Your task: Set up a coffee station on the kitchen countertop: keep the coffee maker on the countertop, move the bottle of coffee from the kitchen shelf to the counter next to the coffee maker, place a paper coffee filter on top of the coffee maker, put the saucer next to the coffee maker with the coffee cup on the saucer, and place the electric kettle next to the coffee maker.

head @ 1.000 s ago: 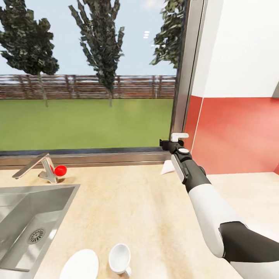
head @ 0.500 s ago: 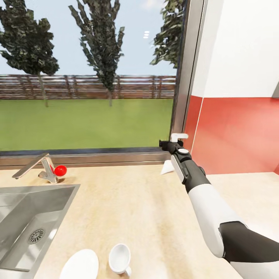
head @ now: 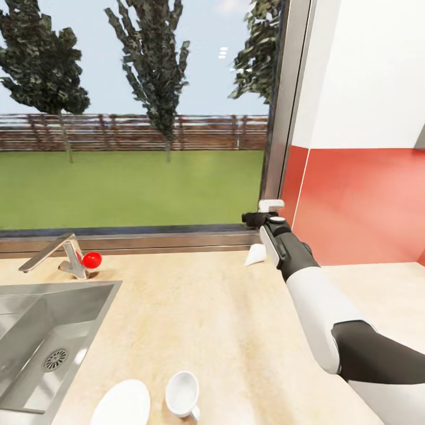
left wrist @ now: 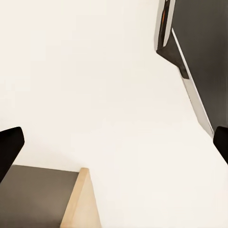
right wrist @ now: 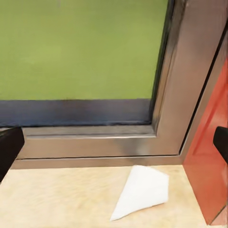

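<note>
Paper coffee filter lies flat on the tabletop against the window frame, partly hidden behind the right gripper. Right gripper hovers above it, jaws wide apart, empty. Left gripper likewise spread, empty.

Kitchen corner by the window
Right of it a red wall; below it the beige countertop with a steel sink.

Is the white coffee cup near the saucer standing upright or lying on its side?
Upright: the coffee cup shows its round open mouth from above, beside the saucer.
</note>
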